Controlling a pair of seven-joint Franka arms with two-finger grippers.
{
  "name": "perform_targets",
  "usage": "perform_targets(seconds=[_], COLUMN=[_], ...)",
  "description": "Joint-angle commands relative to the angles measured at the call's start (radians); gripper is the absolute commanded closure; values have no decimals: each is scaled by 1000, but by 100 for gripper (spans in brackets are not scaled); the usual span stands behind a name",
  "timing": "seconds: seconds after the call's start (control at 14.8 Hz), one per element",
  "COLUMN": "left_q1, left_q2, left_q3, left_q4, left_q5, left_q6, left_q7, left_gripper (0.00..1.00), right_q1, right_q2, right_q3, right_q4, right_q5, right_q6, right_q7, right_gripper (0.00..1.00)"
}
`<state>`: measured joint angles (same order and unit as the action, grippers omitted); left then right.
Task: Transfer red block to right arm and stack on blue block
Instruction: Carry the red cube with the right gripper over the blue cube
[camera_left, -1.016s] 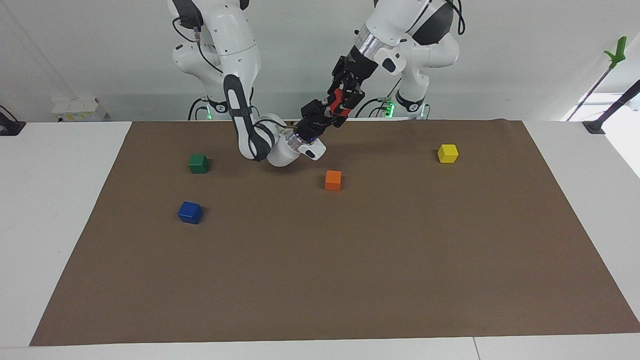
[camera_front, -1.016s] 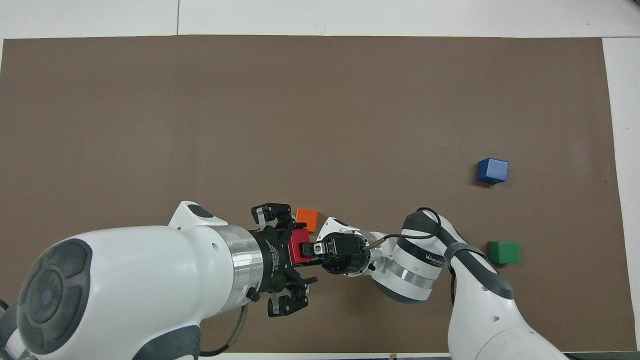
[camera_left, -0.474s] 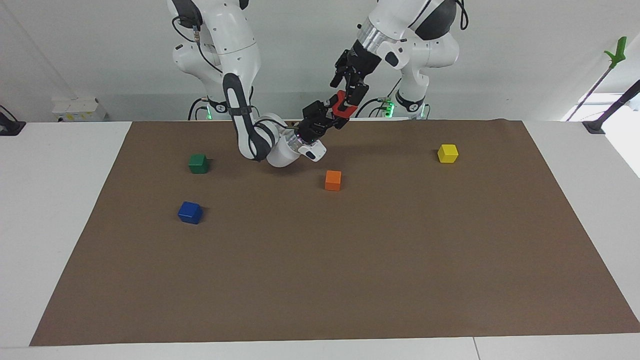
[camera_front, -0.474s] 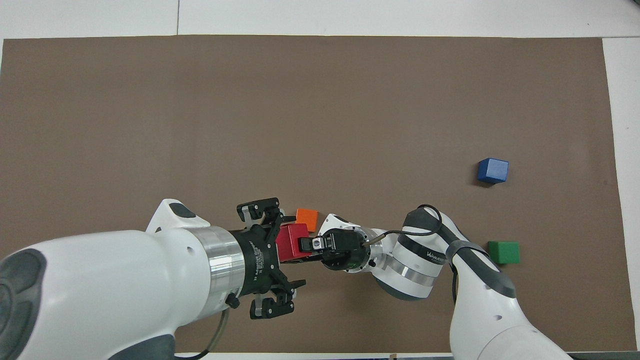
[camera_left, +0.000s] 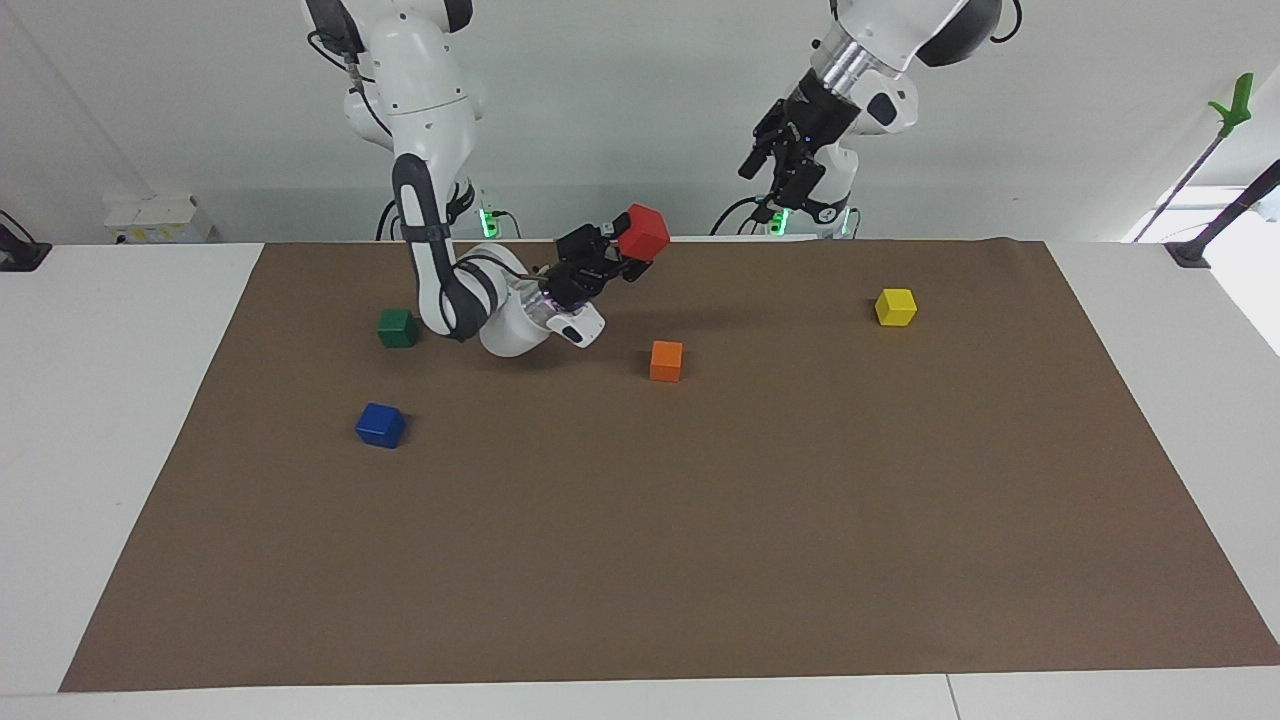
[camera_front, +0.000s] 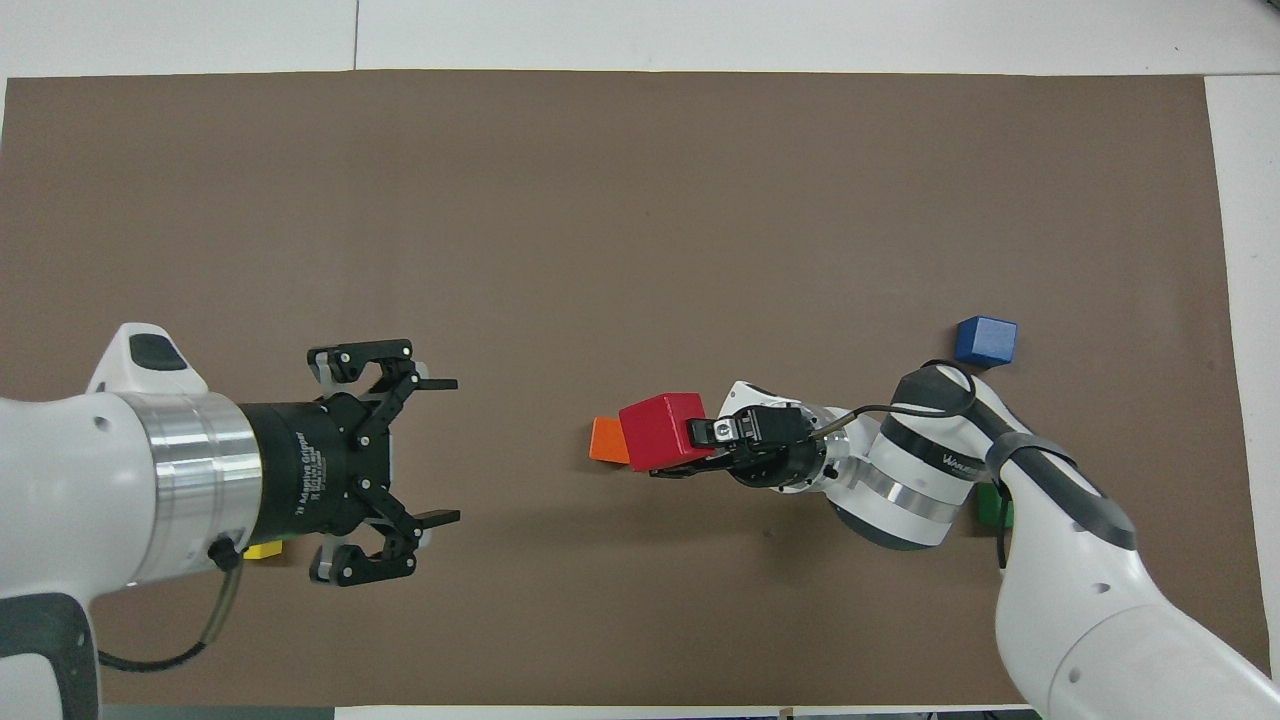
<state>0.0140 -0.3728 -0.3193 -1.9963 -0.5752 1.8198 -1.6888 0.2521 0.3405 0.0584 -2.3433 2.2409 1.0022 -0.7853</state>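
Observation:
My right gripper (camera_left: 628, 256) is shut on the red block (camera_left: 642, 232) and holds it in the air over the mat, close to the robots' edge; it also shows in the overhead view (camera_front: 662, 430). My left gripper (camera_left: 778, 155) is open and empty, raised high toward its own base; in the overhead view (camera_front: 436, 450) its fingers are spread. The blue block (camera_left: 380, 425) sits on the mat toward the right arm's end; it also shows in the overhead view (camera_front: 985, 340).
An orange block (camera_left: 666, 360) sits mid-mat, partly under the red block in the overhead view (camera_front: 608, 440). A green block (camera_left: 397, 327) lies nearer to the robots than the blue block. A yellow block (camera_left: 895, 306) lies toward the left arm's end. The brown mat (camera_left: 700, 560) covers the table.
The left gripper let go of the red block and pulled back up toward its base. The right gripper now holds the block alone and has shifted toward its own end.

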Motion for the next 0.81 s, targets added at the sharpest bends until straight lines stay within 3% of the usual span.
perform_targets(seconds=[0.0,0.07,0.2,0.54,0.75], left_q1=[133,161,202,283,300], left_q2=[-5,2,35,72,124], left_q3=[-9,-9,-10,-7,-6], left_q4=[-13,-24,-24,-9,78], left_q5=[1,8,131,395,536], left_q6=[-39,-30,-36,-83,-126], left_q7=[211,321,592,1042,1266], left_gripper=[0,0,0,0,0], right_q1=[-106,-137,-184,-254,-270], right_q2=[-69,-70,-83,-98,-139], right_q3=[6,6,6,6,6], right_q4=[22,47,79,192,255], right_q5=[-146,-196,-245,-382,-480], right_q6=[93,99,119,242,360], right_q7=[56,76,136,260,343], right_gripper=[100,100,100,100,100])
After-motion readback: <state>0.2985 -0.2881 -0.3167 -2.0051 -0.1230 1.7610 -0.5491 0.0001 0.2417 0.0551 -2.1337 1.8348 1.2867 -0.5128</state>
